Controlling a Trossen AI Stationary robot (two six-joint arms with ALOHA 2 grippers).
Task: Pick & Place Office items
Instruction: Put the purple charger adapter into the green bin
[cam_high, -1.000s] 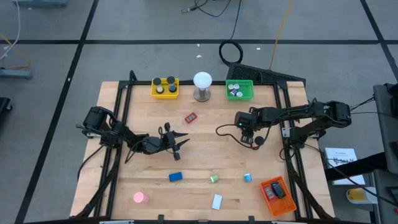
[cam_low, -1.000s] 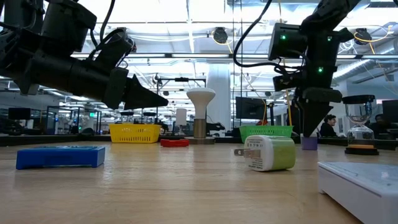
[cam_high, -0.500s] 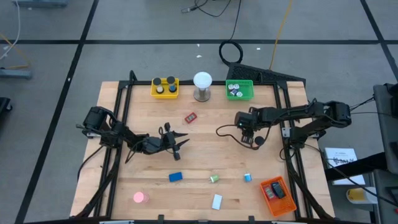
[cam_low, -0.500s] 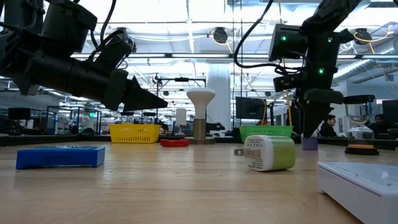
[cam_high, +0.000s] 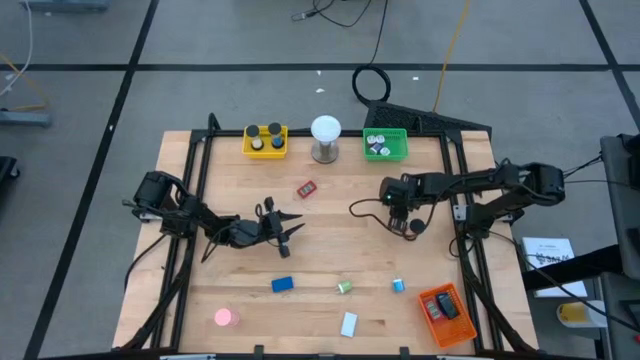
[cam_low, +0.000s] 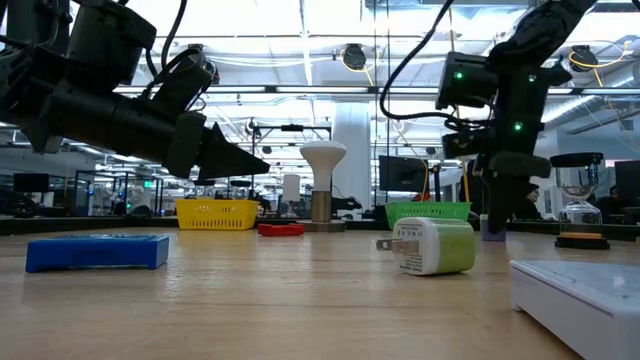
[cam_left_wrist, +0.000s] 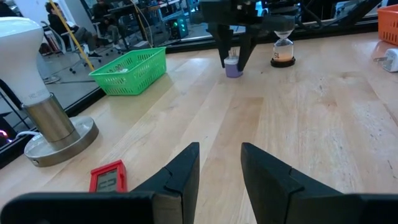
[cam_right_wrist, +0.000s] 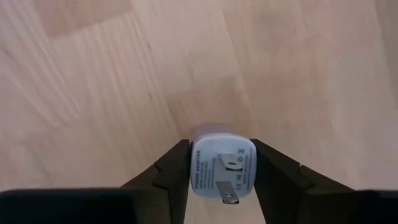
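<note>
Along the table's (cam_high: 200, 290) near edge: a pink disc (cam_high: 224, 318), a white block (cam_high: 348, 323), and an orange tray (cam_high: 445, 312) tucked into the right corner. Just behind, spaced in a row: a blue block (cam_high: 282, 284), a green plug adapter (cam_high: 344, 287) and a small blue piece (cam_high: 398, 286), each well apart from the next.

Mid-table, left gripper (cam_high: 290, 228) hanging low over the boards, fingers (cam_left_wrist: 180, 177) slightly parted, gripping nothing. Broad bare wood between it and the right gripper (cam_right_wrist: 221, 186), pointed straight down and clamped on both sides of a lilac plug adapter (cam_right_wrist: 221, 167) resting on the table right of centre, with a small hourglass (cam_left_wrist: 283, 53) just beside.

Farther back, a red item (cam_high: 306, 188) lying alone. Along the far edge, a yellow tray (cam_high: 246, 142), a white ball lamp (cam_high: 325, 130) and a green tray (cam_high: 404, 145).

Beyond, grey floor, a bright hall, and a seated person (cam_low: 528, 200).
</note>
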